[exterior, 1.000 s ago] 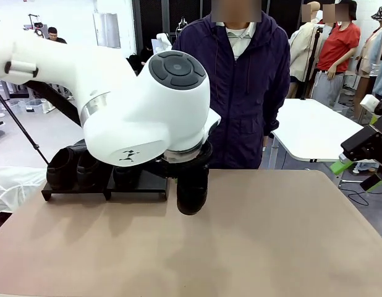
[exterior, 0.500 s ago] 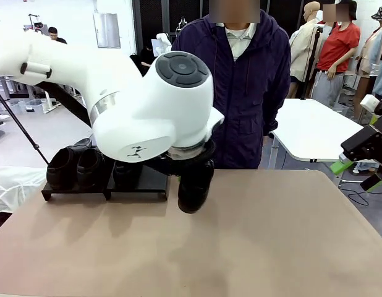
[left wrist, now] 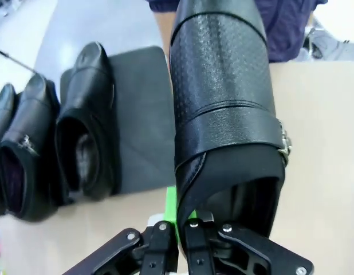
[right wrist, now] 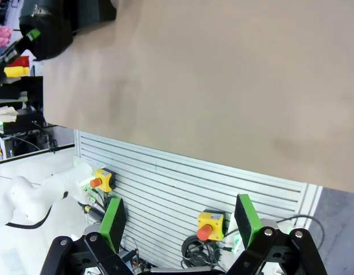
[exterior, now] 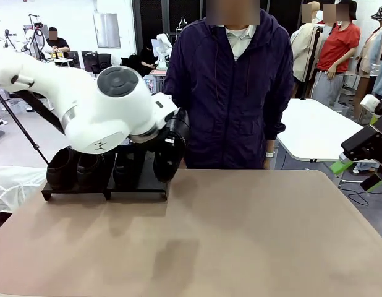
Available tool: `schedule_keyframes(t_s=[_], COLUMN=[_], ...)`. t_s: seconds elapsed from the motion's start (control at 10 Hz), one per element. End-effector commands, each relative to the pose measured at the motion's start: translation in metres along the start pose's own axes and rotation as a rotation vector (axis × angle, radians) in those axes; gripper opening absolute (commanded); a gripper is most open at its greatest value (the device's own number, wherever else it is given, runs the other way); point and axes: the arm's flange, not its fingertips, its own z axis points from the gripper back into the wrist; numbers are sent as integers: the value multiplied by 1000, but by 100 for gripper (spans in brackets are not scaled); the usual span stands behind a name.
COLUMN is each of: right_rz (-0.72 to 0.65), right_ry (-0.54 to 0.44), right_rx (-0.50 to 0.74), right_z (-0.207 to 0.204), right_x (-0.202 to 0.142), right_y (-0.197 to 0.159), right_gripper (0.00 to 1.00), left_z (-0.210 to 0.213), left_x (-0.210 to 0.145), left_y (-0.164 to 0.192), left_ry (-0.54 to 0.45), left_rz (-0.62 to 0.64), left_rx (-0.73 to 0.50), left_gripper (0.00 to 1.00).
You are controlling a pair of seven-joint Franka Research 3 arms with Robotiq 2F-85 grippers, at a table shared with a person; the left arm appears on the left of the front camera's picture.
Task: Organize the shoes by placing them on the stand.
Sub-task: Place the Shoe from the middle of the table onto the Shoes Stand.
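In the front view, the left arm is seen reaching in from nine o'clock, and the left gripper (exterior: 169,151) is clenched on a black shoe (exterior: 168,162) that is held off the desk (exterior: 240,235), toe pointing away, just over the right end of the stand (exterior: 104,190). The stand is placed at the desk's far left, at about ten o'clock, and three more shoes (exterior: 86,167) are lined up on it side by side, partly hidden behind the white arm. A person in a dark purple jacket (exterior: 231,86) is seen at twelve o'clock beyond the desk. The right gripper (exterior: 367,167) is kept at three o'clock, off the desk's edge. In the left wrist view, the held shoe (left wrist: 225,114) is shown from twelve o'clock down to five o'clock, its heel rim pinched between the fingers (left wrist: 172,206) near six o'clock, and a green pad is glimpsed beside the leather. The bare part of the stand (left wrist: 140,120) is seen just left of the held shoe, and the other shoes (left wrist: 85,126) are ranged on it toward nine o'clock. In the right wrist view, the right gripper (right wrist: 180,220) is held released, its green-padded fingers (right wrist: 112,220) spread wide with nothing between them, over a slatted panel at the desk's edge (right wrist: 223,80); the held shoe (right wrist: 48,31) is glimpsed at eleven o'clock.
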Motion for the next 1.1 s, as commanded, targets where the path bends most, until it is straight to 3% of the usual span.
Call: schedule_keyframes(t_s=[0.0,0.2,0.3,0.4,0.6,0.8,1.0], right_rz=[14,14,14,14,14,14,14], right_ry=[0,0,0,0,0,0,0], right_rx=[29,29,29,29,29,29,29], right_z=[3,3,3,3,3,3,3], right_x=[3,3,3,3,3,3,3], right_y=[2,2,2,2,2,2,2], right_gripper=[100,100,100,100,100,100,100], left_z=[-16,-39,-42,-33,-33,-57,-73], left_x=[2,8,10,6,6,8,18], left_y=[19,38,44,39,39,54,62], left_ry=[-70,-59,63,-34,-34,40,44], left_rz=[-11,64,169,17,17,88,103], left_rx=[-43,0,32,-29,-29,-6,-31], left_gripper=[0,0,0,0,0,0,0])
